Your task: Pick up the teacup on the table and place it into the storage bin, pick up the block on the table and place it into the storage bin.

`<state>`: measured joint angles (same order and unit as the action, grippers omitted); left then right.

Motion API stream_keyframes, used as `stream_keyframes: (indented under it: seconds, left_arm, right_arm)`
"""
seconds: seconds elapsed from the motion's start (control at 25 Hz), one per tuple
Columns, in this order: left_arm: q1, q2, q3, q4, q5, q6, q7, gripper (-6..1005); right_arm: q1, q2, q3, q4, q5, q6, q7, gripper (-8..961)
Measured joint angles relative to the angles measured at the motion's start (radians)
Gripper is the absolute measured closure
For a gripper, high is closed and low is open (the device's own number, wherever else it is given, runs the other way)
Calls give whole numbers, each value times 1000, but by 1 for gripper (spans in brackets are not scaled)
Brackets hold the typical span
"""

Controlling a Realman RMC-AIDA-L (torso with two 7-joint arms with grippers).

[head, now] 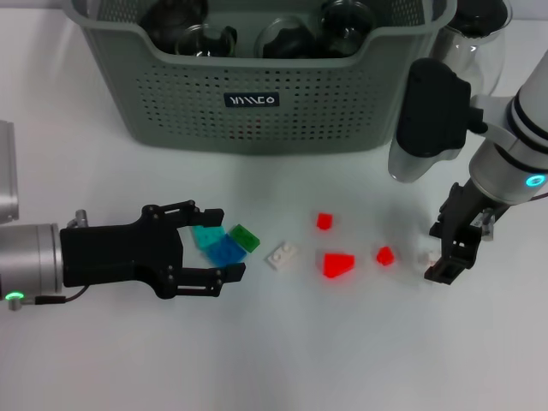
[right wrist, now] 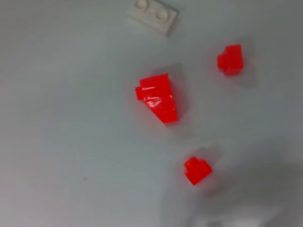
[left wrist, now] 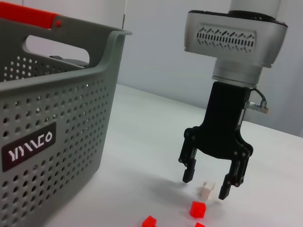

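Block-picking is your step: right tool [left wrist: 207, 181] hangs open and empty astride the small white block [left wrist: 206, 190] on the counter [head: 360, 351], so lower, close, then carry it to the storage bin [head: 257, 103] behind.

The table [head: 282, 360] is plain white with a smooth matte top, and it fills nearly everything in the head view. Soft, even light falls on it, leaving only faint blurred shadows. In the left wrist view a pale grey-white wall [left wrist: 156, 52] rises behind the table's far edge, with 1 thin vertical seam [left wrist: 126, 14] near the top.
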<state>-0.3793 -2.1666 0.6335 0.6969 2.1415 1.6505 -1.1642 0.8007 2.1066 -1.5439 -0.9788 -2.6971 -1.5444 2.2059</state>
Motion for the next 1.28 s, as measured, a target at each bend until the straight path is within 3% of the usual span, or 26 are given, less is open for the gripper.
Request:
stream_keyframes:
  seconds: [0.4,0.64,0.76,1.0,1.28]
  left_arm:
    - [0,1,0,-1,-1,-4,0,141]
    - [0,1,0,0,1,-7,0,141]
    - [0,1,0,0,0,-7,0,141]
    - [1,1,0,0,0,-7,0,141]
    - [1,1,0,1,1,-6,0,141]
  right_arm:
    - [-5,2,-23,-6,0,7,1,336]
    - [-5,1,-38,-8,-1,10,4,570]
    - [-5,-1,-40,-8,-1,10,6,748]
    - [-16,-3,-27,-72,0,-12,10,775]
    - [4,-8,60,-211,35,-88,-1,773]
